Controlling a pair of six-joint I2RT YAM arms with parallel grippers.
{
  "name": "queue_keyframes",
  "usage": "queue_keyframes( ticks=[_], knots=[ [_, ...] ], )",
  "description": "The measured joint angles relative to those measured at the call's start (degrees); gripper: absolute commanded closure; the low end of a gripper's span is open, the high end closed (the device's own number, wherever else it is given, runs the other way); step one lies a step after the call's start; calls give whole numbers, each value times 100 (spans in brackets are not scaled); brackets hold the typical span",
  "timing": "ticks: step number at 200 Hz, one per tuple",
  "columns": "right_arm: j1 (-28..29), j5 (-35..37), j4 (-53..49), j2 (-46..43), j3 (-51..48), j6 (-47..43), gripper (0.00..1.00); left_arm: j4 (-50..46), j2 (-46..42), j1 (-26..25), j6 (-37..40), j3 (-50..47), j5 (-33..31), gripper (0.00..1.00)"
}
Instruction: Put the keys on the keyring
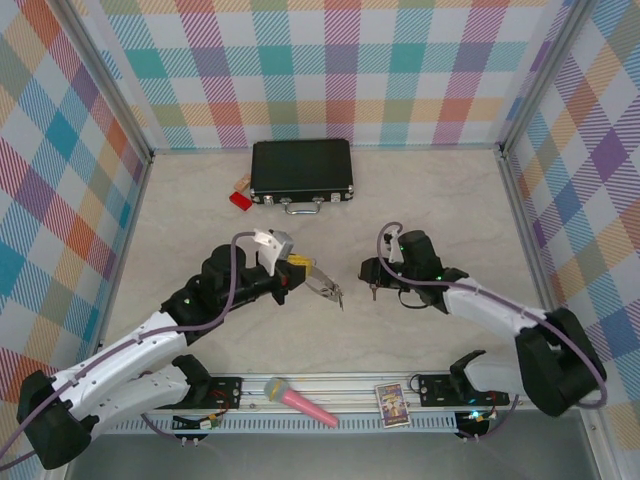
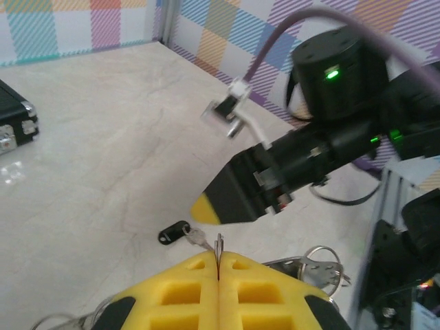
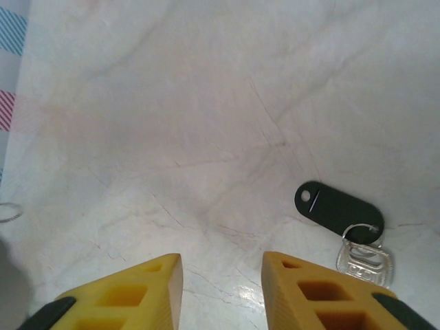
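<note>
My left gripper (image 1: pixel 298 268) (image 2: pixel 218 256) is shut on the thin grey wire of the keyring (image 1: pixel 324 286), which sticks up between the yellow pads; its small loops (image 2: pixel 320 265) hang to the right of the fingers. One of the keys (image 2: pixel 177 232), silver with a black tag, lies flat on the table just beyond the left fingertips. My right gripper (image 1: pixel 370 272) (image 3: pixel 223 265) hovers open just above the table with nothing between its fingers. The same key (image 3: pixel 338 207) (image 1: pixel 374 292) lies to the right of those fingers, apart from them.
A black case (image 1: pixel 301 172) stands at the back centre, with a red piece (image 1: pixel 240 200) and a wooden block (image 1: pixel 241 182) to its left. A pink microphone (image 1: pixel 300 402) and a small card box (image 1: pixel 392 404) rest on the front rail.
</note>
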Motion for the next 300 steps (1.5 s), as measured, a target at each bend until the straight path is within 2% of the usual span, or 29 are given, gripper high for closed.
queue_keyframes(
  ticks=[35,68,103,142,162,204,242,300],
  knots=[
    [0,470,-348,-791,-2,-203,59,525,24,-214,396,-267,-487,100],
    [0,640,-509,-1392,-94,-450,57,837,131,-271,538,-411,-651,100],
    [0,654,-629,-1768,-243,-706,55,1163,306,-275,498,-411,-619,100],
    [0,608,-654,-1980,-262,-901,47,1523,514,-275,175,-411,-330,100],
    [0,490,-643,-2085,-264,-990,46,1665,610,-275,-11,-411,-138,100],
    [0,-289,-310,-2391,-267,-1102,55,1759,756,-229,-544,-376,330,100],
    [0,-1027,291,-2570,-260,-1137,57,2188,981,63,-1355,-273,933,100],
    [0,-1674,1119,-2105,85,-1049,72,2675,1161,188,-2039,-170,1329,100]
  ],
)
